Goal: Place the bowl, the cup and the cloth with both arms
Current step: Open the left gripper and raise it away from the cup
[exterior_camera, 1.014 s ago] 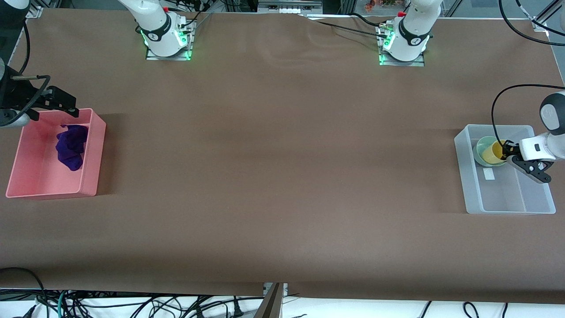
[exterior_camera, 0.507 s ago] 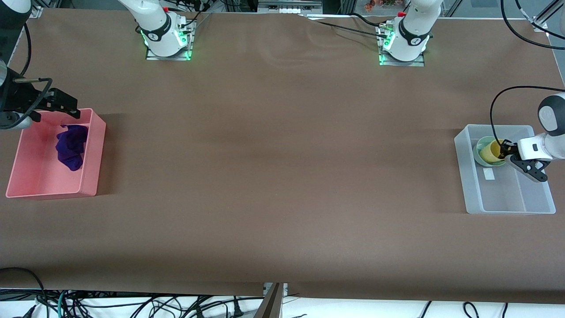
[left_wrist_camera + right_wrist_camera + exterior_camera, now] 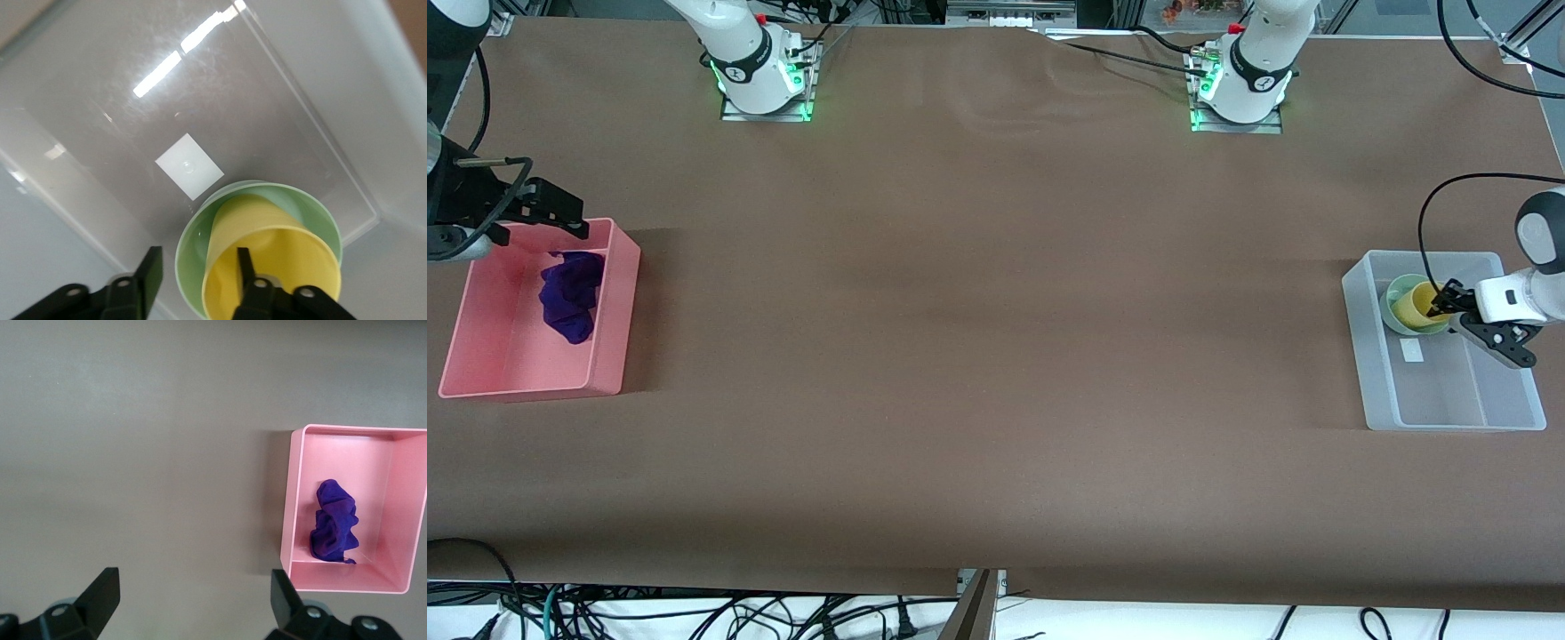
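The yellow cup point(image 3: 1414, 307) stands tilted inside the mint-green bowl point(image 3: 1394, 293), and both sit in a clear plastic bin point(image 3: 1358, 347) at the left arm's end of the table. My left gripper point(image 3: 1449, 320) is open low over them. In the left wrist view point(image 3: 197, 270) one finger is inside the cup point(image 3: 280, 257) and the other is outside the bowl point(image 3: 192, 240), neither pressing. The purple cloth point(image 3: 569, 293) lies crumpled in a pink bin point(image 3: 618, 311). My right gripper point(image 3: 565, 218) is open and empty, up beside that bin; its wrist view shows the cloth point(image 3: 333, 527).
The clear bin's floor point(image 3: 267, 107) carries a white sticker point(image 3: 189, 165) next to the bowl. The pink bin point(image 3: 293, 507) stands at the right arm's end of the brown table point(image 3: 996, 311). Both arm bases are far from the front camera.
My left gripper has started to open over the cup and bowl. My right gripper has stayed beside the pink bin. The cloth, cup and bowl stay put.
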`<state>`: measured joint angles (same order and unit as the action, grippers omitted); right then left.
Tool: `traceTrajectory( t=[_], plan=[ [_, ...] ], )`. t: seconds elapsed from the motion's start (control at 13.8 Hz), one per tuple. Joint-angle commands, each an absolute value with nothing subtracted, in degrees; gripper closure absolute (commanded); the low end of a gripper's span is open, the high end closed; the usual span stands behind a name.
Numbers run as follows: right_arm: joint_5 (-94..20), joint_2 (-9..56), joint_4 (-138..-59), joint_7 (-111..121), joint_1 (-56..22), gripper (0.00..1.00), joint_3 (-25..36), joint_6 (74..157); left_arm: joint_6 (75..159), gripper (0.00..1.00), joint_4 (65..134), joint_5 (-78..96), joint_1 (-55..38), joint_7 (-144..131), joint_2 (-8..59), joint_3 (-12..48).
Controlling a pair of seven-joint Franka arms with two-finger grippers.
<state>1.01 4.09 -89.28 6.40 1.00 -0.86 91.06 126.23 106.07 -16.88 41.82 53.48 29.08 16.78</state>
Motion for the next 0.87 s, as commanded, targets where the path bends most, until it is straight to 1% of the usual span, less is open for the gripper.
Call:
traceTrajectory(
  t=[0.0,0.14,0.29,0.51,0.58,0.8],
  plan=[
    [0.88,4.75,-87.71,6.15,0.97,0.00,-0.97,90.26,117.37,0.00,104.42,-15.73,41.92,52.66,22.78,20.37],
    [0.97,4.75,-87.63,6.06,0.97,0.00,-1.14,90.26,110.16,0.00,103.63,-15.73,41.92,45.83,18.30,24.94],
    [0.97,4.75,-87.63,6.06,0.97,0.00,-1.14,90.26,102.43,0.00,101.79,-15.73,41.92,37.13,14.78,31.17],
    [0.97,4.75,-87.63,6.15,0.97,0.00,-1.05,90.26,90.30,0.00,96.26,-15.73,41.92,23.16,13.18,41.02],
    [0.97,4.75,-87.63,6.15,0.97,0.00,-1.05,90.26,87.91,0.00,94.67,-15.73,41.92,19.90,13.18,43.65],
    [1.05,4.75,-87.63,6.15,0.97,0.00,-1.05,90.35,85.26,0.00,92.47,-15.65,41.92,13.56,13.01,49.72]
  ],
)
